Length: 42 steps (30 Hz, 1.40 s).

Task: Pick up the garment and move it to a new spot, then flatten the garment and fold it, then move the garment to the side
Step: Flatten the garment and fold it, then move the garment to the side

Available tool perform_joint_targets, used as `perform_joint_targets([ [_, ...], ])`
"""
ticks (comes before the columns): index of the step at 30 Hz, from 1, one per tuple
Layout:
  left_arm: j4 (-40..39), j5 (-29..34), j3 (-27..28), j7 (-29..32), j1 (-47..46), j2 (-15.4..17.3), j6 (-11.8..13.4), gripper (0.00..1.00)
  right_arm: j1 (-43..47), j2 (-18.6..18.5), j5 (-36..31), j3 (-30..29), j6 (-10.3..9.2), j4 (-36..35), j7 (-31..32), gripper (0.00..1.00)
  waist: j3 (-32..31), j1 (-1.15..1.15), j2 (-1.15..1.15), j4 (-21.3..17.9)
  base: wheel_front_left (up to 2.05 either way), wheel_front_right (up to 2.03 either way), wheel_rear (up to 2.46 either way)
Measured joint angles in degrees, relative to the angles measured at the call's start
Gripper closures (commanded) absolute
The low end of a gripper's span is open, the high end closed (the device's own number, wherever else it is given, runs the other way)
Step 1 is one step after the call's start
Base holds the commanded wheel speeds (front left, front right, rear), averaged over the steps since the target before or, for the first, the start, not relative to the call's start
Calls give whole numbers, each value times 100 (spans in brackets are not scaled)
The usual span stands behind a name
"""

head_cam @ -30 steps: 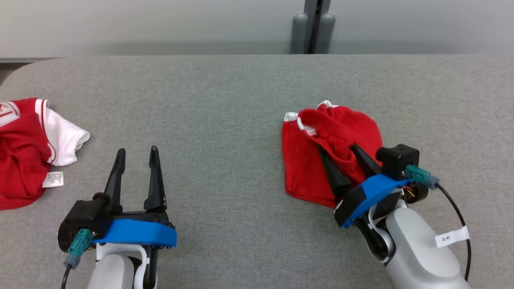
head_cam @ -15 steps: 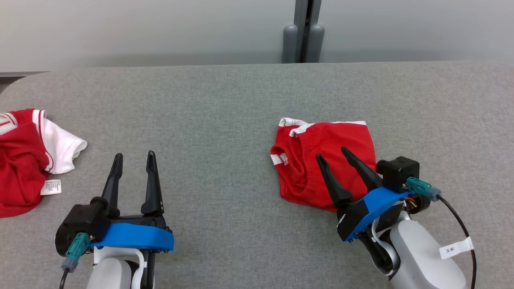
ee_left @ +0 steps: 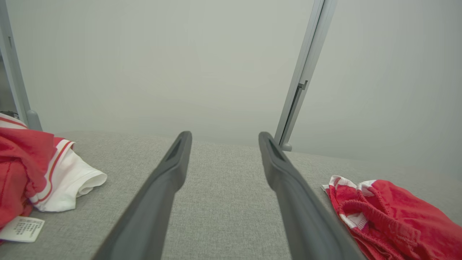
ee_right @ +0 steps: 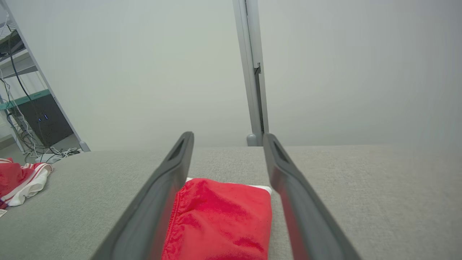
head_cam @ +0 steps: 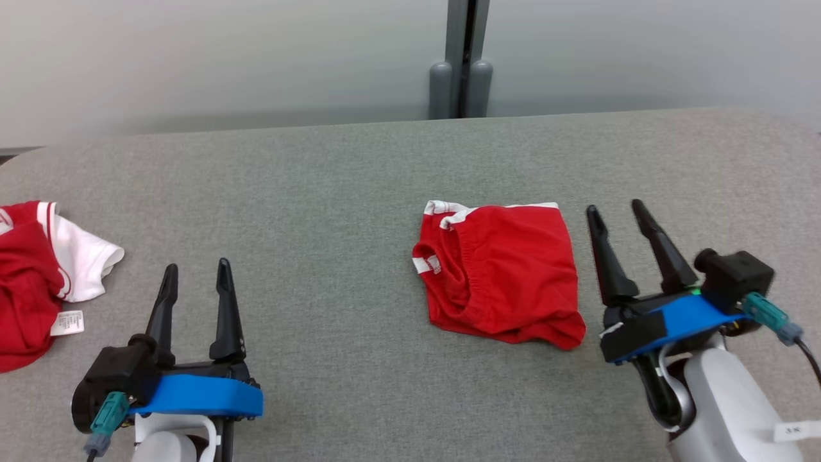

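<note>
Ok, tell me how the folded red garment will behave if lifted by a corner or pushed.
Probably floppy: the red garment lies in soft wrinkled layers, so a one-corner lift would likely open the fold. It looks thin and light. Pushed, it may bunch rather than slide, since the table has a coarse fabric cover.

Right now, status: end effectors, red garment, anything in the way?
Left end effector open, empty. Right end effector open, empty, beside red garment. Garment folded on table. Second garment far left.
</note>
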Motion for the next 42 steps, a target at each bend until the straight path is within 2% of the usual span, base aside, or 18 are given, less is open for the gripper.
perform_joint_targets([
  [8, -143, 125, 198, 0, 183, 0, 18, 0, 609, 46, -215, -792, 0, -523, -66, 0, -164, 0, 0, -197, 0, 0, 0],
  [15, -243, 264, 292, 0, 381, 0, 74, 0, 1168, 197, -443, -1071, 0, -1005, 3, 0, -276, -1, 0, -189, 0, 0, 0],
  [24, -232, 463, 359, 0, 490, 1, 93, 0, 1512, 358, -690, -1114, 0, -1304, 199, 0, -318, 0, 0, -89, 0, 0, 0],
  [42, -127, 560, 354, 0, 493, 2, 151, 0, 1584, 422, -814, -1136, 0, -1262, 347, 0, -361, 0, 0, 15, 0, 0, 0],
])
